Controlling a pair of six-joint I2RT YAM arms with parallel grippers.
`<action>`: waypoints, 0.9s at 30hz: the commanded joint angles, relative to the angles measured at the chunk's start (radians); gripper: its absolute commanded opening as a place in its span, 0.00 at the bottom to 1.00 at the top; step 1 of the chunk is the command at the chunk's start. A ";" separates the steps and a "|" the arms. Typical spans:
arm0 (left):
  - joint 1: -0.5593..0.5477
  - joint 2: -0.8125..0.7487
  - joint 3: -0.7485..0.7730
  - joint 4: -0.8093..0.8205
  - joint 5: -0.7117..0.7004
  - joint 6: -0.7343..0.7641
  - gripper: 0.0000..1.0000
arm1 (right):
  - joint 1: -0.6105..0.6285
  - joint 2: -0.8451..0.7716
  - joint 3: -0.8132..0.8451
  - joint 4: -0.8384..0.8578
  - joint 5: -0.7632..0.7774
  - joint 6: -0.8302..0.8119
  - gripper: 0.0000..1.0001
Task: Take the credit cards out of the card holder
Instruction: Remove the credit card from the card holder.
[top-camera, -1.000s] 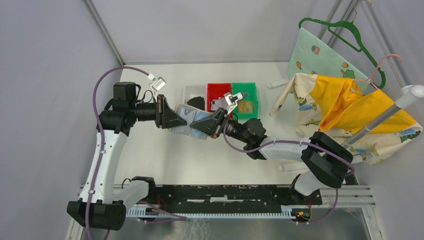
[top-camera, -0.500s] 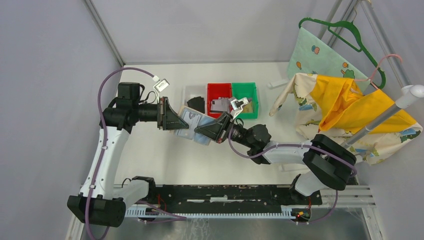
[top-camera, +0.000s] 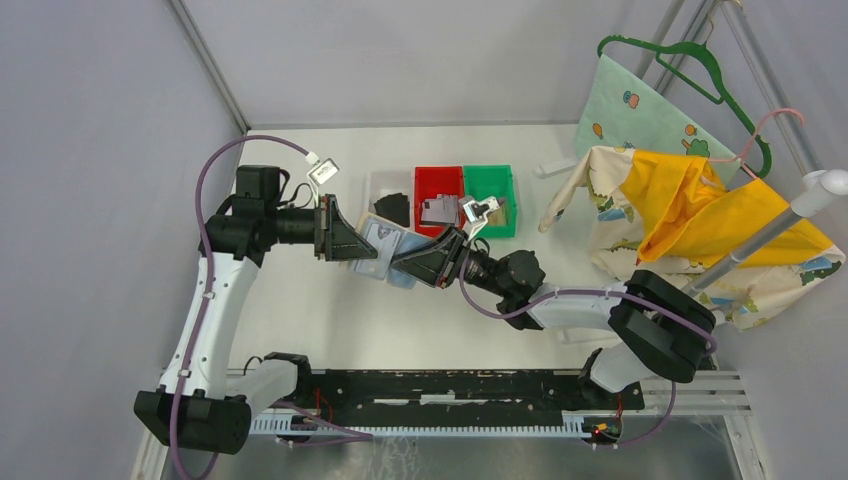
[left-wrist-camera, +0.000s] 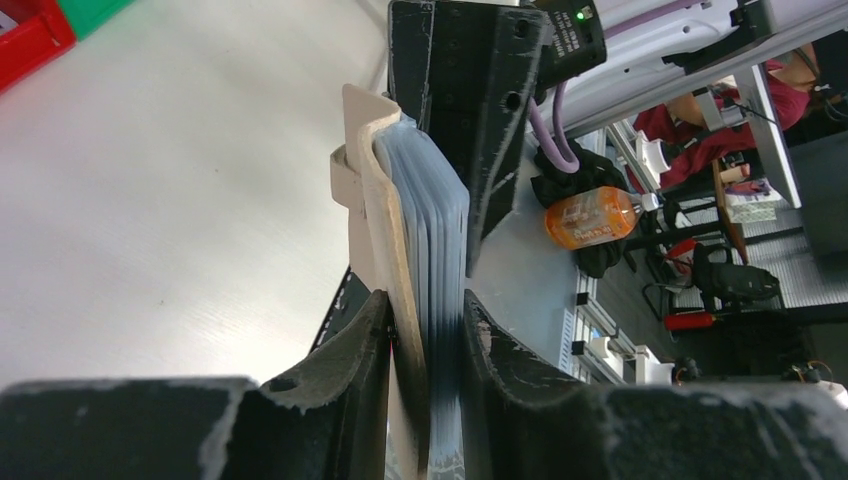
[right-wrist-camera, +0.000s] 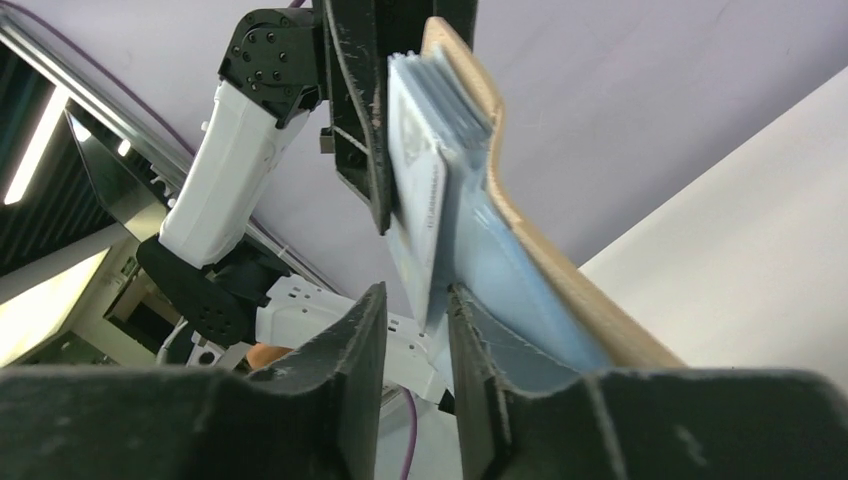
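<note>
The card holder (top-camera: 385, 250) fills the slot between the left gripper's (top-camera: 358, 243) fingers and pokes between the right gripper's (top-camera: 400, 262) fingers, so the tips block each other head-on, with the white bin (top-camera: 372, 180), red bin (top-camera: 438, 171) and green bin (top-camera: 488, 172) just beyond and bare table (top-camera: 380, 320) nearside.

Looked down from a fixed spot above and behind the bases, far enough off to take in the whole surface (top-camera: 330, 310), the left arm (top-camera: 215, 290), the right arm (top-camera: 580, 300) and the card holder (top-camera: 385, 250) between them. Sat on each wrist otherwise, very close in: sighted along the left end effector (left-wrist-camera: 425, 310) at the card holder's edge, and gazed upward past the right end effector (right-wrist-camera: 415, 300) at its sleeves. Shared that card holder across all three views, and caught the opposite arm just behind it in both wrist views.
</note>
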 joint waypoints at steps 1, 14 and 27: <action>-0.007 -0.014 0.045 0.000 0.129 0.002 0.12 | -0.007 0.003 0.056 -0.015 -0.004 -0.019 0.41; -0.009 -0.023 0.048 0.000 0.120 0.010 0.23 | 0.010 0.111 0.164 0.035 -0.009 0.057 0.31; -0.007 -0.021 0.042 0.000 0.146 0.058 0.38 | 0.004 0.133 0.094 0.254 -0.007 0.132 0.00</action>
